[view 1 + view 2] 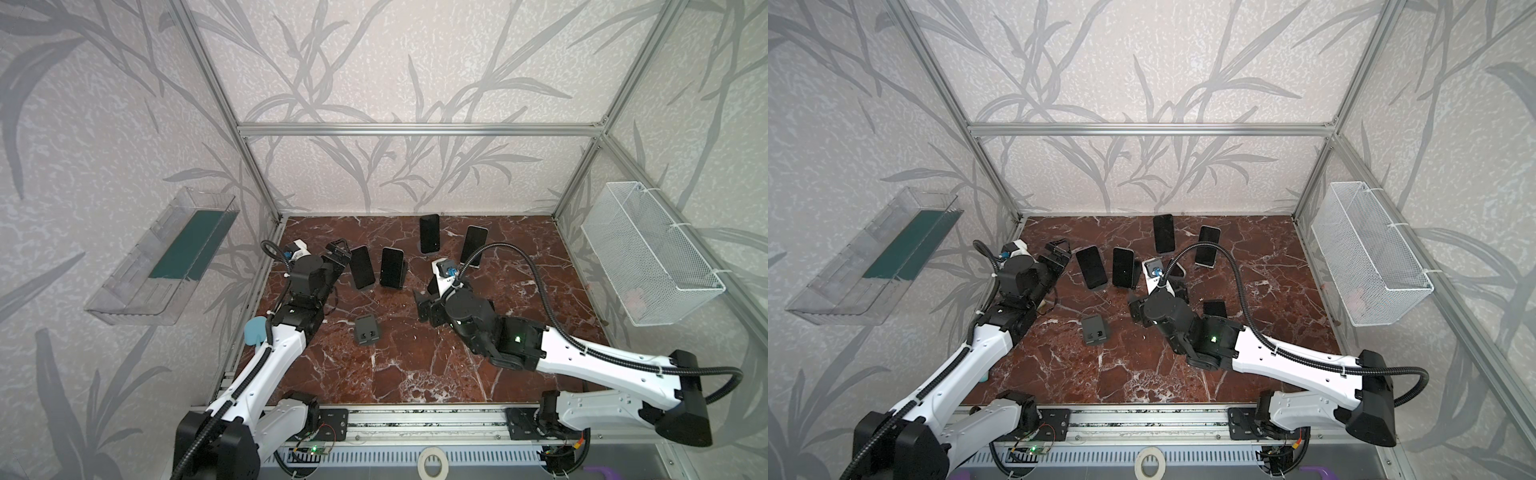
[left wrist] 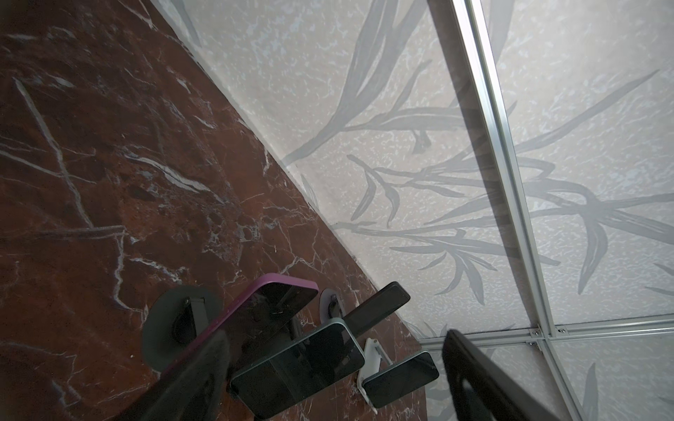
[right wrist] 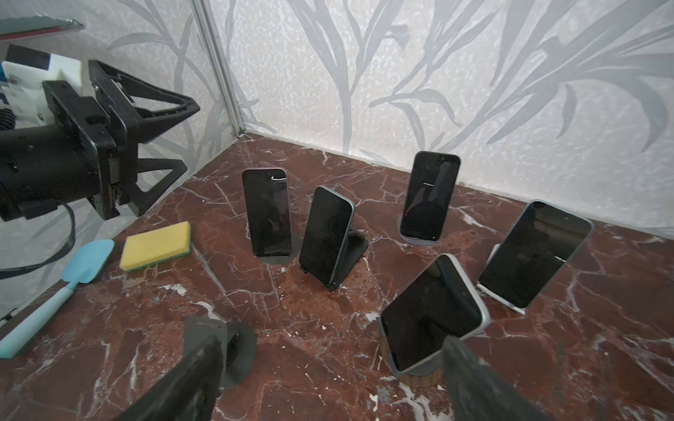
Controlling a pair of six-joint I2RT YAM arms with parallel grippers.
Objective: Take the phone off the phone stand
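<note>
Several dark-screened phones lean on stands on the marble table [image 1: 415, 374]. My left gripper [image 1: 338, 249] is open beside the purple-edged phone [image 2: 262, 310] [image 1: 361, 266]; a teal-edged phone [image 2: 299, 368] stands farther on. My right gripper [image 3: 328, 350] is also open over bare marble. One of its fingers [image 3: 470, 375] overlaps the lower corner of a white-edged phone [image 3: 434, 313] on a round wooden-based stand [image 3: 419, 377]. Its other finger [image 3: 197, 368] is by an empty dark stand [image 3: 237, 350]. Nothing is held.
The empty grey stand [image 1: 368, 330] sits mid-table. A yellow sponge [image 3: 157, 246] and a blue spatula [image 3: 62, 284] lie by the left wall. A wire basket [image 1: 648, 253] hangs on the right wall and a clear tray [image 1: 162, 257] on the left.
</note>
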